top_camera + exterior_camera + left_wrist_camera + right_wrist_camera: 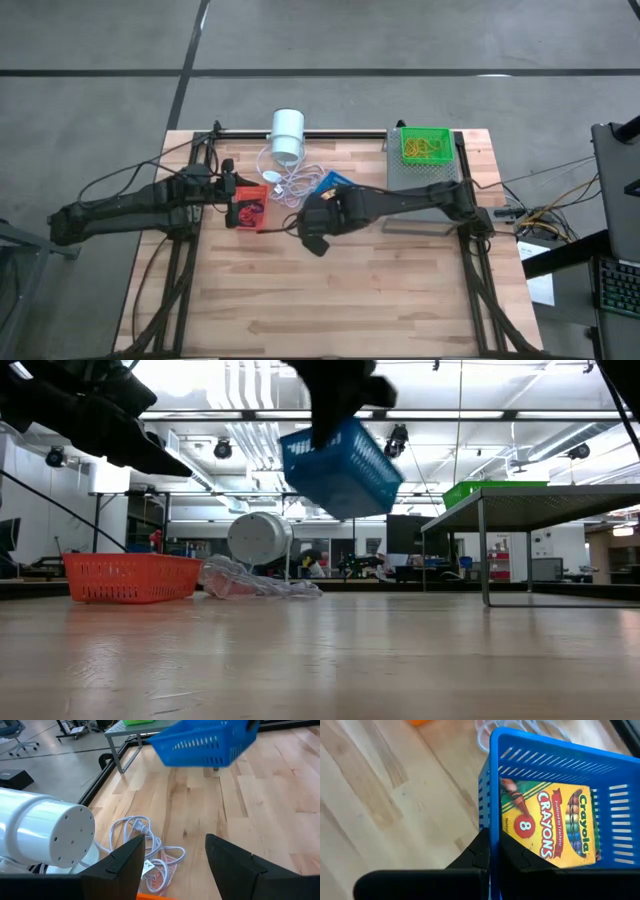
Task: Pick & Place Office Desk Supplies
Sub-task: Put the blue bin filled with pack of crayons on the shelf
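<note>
I've got the blue basket (340,468) aloft over the table's middle, right gripper (492,851) pinching its rim, crayon box (547,822) inside. The grey tray (428,172) sits toward the far right corner, so I'd carry that way. Left gripper (175,862) hangs spread above the red-orange basket (130,577).

The crayon box (547,825) lying in the blue basket (555,765) reads "Crayola", "CRAYONS", a white "8" on a red disc, and "Preferred by Teachers".
</note>
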You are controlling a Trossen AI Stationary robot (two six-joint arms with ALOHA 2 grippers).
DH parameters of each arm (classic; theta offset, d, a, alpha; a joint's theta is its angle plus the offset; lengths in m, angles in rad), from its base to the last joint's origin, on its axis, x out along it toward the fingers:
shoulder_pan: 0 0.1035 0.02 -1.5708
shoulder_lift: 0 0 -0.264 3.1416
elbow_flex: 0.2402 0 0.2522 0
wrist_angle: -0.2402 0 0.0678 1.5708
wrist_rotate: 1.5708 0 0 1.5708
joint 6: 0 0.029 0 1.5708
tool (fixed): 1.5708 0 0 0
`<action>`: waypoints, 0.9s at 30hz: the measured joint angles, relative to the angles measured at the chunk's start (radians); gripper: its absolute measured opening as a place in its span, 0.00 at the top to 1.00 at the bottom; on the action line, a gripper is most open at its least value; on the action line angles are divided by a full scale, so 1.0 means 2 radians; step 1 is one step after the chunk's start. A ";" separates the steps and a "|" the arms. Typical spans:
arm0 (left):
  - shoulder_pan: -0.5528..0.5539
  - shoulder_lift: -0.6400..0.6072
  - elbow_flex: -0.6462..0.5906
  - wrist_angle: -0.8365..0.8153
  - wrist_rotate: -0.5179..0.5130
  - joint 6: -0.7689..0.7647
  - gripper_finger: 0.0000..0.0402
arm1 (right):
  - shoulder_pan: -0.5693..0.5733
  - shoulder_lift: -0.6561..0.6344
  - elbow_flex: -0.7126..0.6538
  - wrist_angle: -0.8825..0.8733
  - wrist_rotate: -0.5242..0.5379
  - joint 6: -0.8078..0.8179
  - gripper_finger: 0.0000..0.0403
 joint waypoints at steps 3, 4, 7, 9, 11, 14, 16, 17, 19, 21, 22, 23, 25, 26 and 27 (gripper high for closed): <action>0.000 0.000 0.000 0.000 0.000 0.000 0.47 | 0.000 0.000 0.029 -0.049 -0.004 0.026 0.98; 0.000 0.000 0.000 0.000 0.000 0.000 0.47 | 0.000 0.000 0.038 -0.064 -0.003 0.031 0.98; 0.000 0.000 0.000 0.000 0.000 0.000 0.47 | 0.000 0.000 0.060 -0.108 -0.003 0.060 0.98; 0.000 0.000 0.000 0.000 0.000 0.000 0.47 | -0.001 0.000 0.067 -0.116 -0.003 0.073 0.98; 0.000 0.000 0.000 0.000 0.000 0.000 0.47 | -0.001 -0.007 0.068 -0.114 -0.003 0.074 0.98; 0.000 0.000 0.000 -0.001 0.000 0.000 0.47 | -0.003 -0.018 0.067 -0.114 -0.003 0.075 0.98; 0.000 0.000 0.000 -0.002 0.000 0.000 0.47 | -0.004 -0.023 0.068 -0.115 -0.002 0.078 0.98; 0.000 0.000 0.000 -0.004 0.000 0.000 0.47 | -0.005 -0.024 0.068 -0.114 -0.002 0.082 0.98; 0.000 0.000 0.000 -0.004 0.000 0.000 0.47 | -0.006 -0.025 0.068 -0.114 -0.002 0.084 0.98; 0.000 0.000 0.000 -0.004 0.000 0.000 0.47 | -0.009 -0.029 0.067 -0.114 -0.002 0.084 0.98; 0.000 0.000 0.000 -0.005 0.000 0.000 0.47 | -0.011 -0.033 0.067 -0.114 -0.003 0.084 0.98; 0.000 0.000 0.000 -0.005 0.000 0.000 0.47 | -0.014 -0.036 0.067 -0.114 -0.003 0.084 0.98; 0.000 0.000 0.000 -0.006 0.000 0.000 0.47 | -0.020 -0.045 0.067 -0.114 -0.002 0.084 0.98; 0.000 0.000 0.000 -0.006 0.000 0.000 0.47 | -0.022 -0.047 0.067 -0.114 -0.001 0.086 0.98; 0.000 0.000 0.000 -0.006 0.000 0.000 0.47 | -0.023 -0.050 0.067 -0.114 -0.001 0.094 0.98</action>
